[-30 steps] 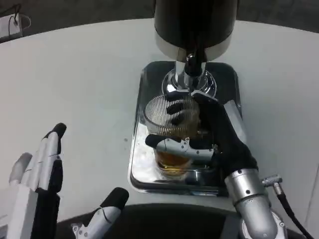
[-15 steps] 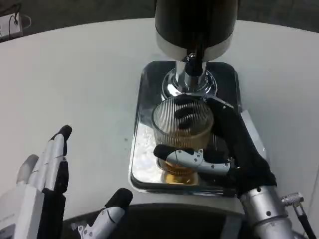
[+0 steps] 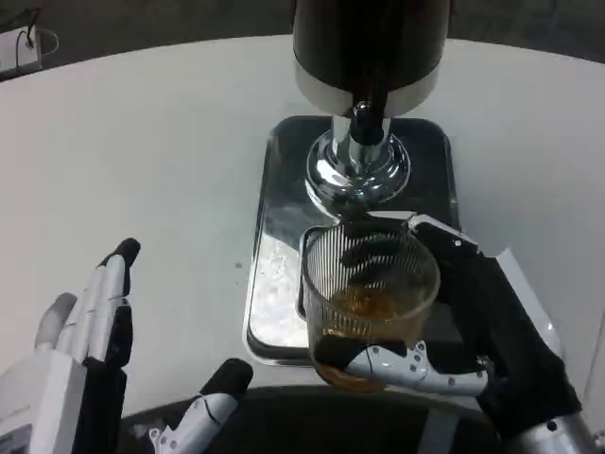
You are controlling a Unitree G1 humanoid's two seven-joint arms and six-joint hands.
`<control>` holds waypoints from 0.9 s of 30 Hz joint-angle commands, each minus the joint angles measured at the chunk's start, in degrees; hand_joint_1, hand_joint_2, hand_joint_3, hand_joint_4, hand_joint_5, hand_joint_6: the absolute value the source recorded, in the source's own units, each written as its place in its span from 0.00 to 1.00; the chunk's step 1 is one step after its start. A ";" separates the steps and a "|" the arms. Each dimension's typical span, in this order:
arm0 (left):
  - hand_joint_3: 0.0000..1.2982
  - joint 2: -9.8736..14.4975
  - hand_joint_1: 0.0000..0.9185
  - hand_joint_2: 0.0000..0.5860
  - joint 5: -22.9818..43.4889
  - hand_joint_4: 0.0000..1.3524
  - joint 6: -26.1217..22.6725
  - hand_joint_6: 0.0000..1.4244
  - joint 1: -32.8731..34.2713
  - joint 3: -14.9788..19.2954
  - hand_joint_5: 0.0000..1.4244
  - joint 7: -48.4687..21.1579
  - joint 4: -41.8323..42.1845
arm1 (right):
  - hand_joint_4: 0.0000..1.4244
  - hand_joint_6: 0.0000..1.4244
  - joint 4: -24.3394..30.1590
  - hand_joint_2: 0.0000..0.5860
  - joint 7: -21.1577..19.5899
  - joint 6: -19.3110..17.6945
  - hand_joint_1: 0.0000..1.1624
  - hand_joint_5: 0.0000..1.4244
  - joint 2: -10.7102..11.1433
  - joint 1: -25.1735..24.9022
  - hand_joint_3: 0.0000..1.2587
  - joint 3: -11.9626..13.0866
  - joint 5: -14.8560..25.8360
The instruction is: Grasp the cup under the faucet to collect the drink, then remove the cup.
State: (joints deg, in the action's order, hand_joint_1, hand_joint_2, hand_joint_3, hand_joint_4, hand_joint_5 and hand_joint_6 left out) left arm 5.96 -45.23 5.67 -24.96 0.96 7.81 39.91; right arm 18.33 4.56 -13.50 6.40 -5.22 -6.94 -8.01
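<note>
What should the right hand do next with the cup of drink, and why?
Probably carry the cup clear of the metal tray and set it on the white table. The right hand grips it, amber drink is inside, and it already sits nearer than the faucet, over the tray's near edge. The left hand waits open.
</note>
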 commanded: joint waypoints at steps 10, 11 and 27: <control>0.00 1.07 0.00 0.22 -7.98 0.00 -0.26 0.00 -2.07 -2.62 0.00 -4.00 4.92 | 0.66 1.00 17.09 0.22 5.25 2.01 1.00 0.82 4.95 4.15 0.65 7.50 10.40; 0.00 1.28 0.00 0.21 -8.42 0.00 -0.20 0.00 -2.24 -2.55 0.00 -4.57 5.42 | 0.66 1.00 17.86 0.22 5.62 2.24 1.00 0.82 5.28 4.40 0.65 7.83 10.94; 0.00 2.76 0.00 0.19 -19.25 0.00 3.27 0.00 -4.39 -7.46 0.00 -12.36 11.61 | 0.66 1.00 25.13 0.22 10.90 0.63 1.00 0.82 8.40 8.83 0.65 10.31 14.76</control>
State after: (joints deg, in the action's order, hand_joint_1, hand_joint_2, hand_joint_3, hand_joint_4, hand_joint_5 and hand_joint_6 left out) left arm 8.50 -63.38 8.38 -29.28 -5.96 -3.75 51.02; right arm 41.22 15.39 -10.60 14.87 3.66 2.70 4.87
